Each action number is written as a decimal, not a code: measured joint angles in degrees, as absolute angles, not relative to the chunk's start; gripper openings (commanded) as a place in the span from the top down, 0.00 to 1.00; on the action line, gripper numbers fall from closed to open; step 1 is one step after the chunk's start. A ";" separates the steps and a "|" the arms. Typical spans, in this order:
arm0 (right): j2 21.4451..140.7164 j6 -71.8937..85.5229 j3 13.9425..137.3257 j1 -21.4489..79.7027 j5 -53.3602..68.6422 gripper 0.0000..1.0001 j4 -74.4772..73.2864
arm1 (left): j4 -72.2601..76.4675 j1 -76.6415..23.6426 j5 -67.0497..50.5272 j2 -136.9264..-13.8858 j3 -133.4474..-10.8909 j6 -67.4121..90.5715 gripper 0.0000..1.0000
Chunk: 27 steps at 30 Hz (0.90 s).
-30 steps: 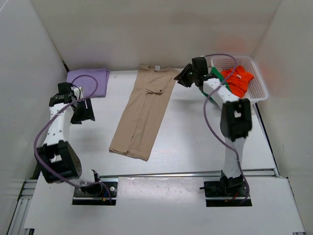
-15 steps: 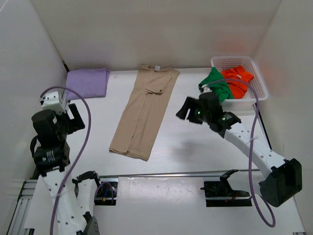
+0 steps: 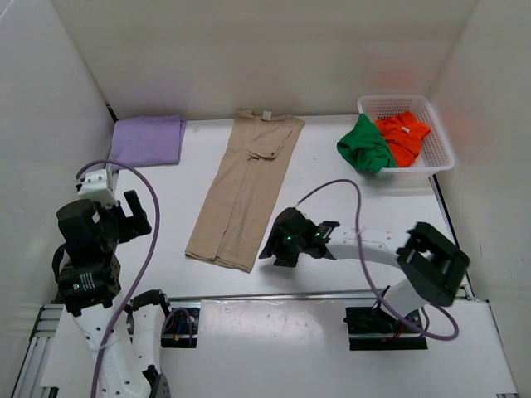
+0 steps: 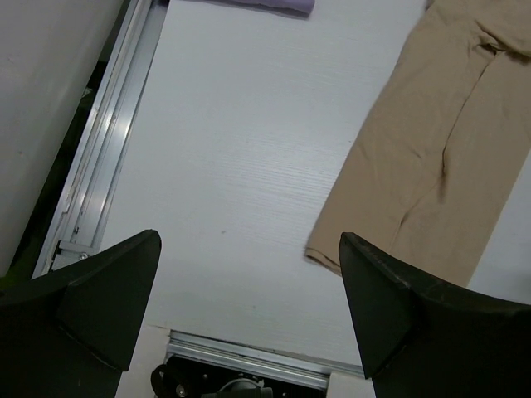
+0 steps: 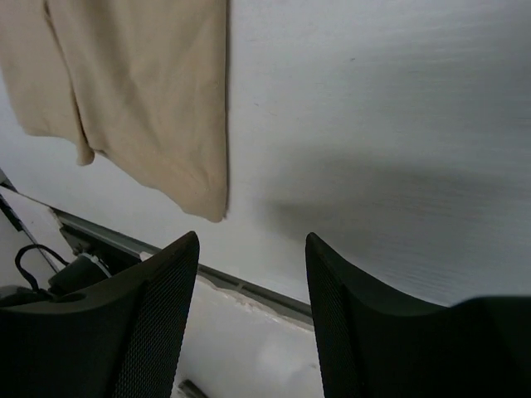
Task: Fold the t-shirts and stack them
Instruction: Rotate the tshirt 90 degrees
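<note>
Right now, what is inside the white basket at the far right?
The white lattice basket holds an orange-red t-shirt and a green t-shirt that spills over its left rim. Anything beneath them is covered.

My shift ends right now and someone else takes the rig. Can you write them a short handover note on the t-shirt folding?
Left gripper: open, empty, over the table, near left side.
Right gripper: open, empty, beside the near end of the tan t-shirt.
Lavender t-shirt: folded, far left corner.
Tan t-shirt: long narrow strip mid-table, not yet folded short.
Green t-shirt: draped over the rim of the basket; orange-red t-shirt inside it, both unfolded.
Done: lavender folded. Left: finish tan, fold green and orange-red, stack all four.
</note>
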State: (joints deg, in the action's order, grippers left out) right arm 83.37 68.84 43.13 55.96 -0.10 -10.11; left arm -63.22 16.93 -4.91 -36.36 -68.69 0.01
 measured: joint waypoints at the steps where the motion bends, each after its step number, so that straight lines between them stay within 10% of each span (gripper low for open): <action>1: 85.91 70.30 44.03 56.82 -0.16 0.42 -9.19 | -63.77 16.93 -4.91 -35.59 -68.69 0.01 0.01; 10: 99.15 80.66 50.94 59.05 1.76 0.54 -3.07 | -67.31 16.93 -4.86 -30.72 -70.50 0.01 0.01; 15: 102.19 83.18 51.83 59.00 5.17 1.00 -2.33 | -68.05 16.93 -4.47 -31.48 -71.05 0.01 0.01; 27: 74.59 75.72 27.22 48.03 7.03 1.00 -4.71 | -70.72 16.93 -21.54 -46.94 -72.49 0.05 0.18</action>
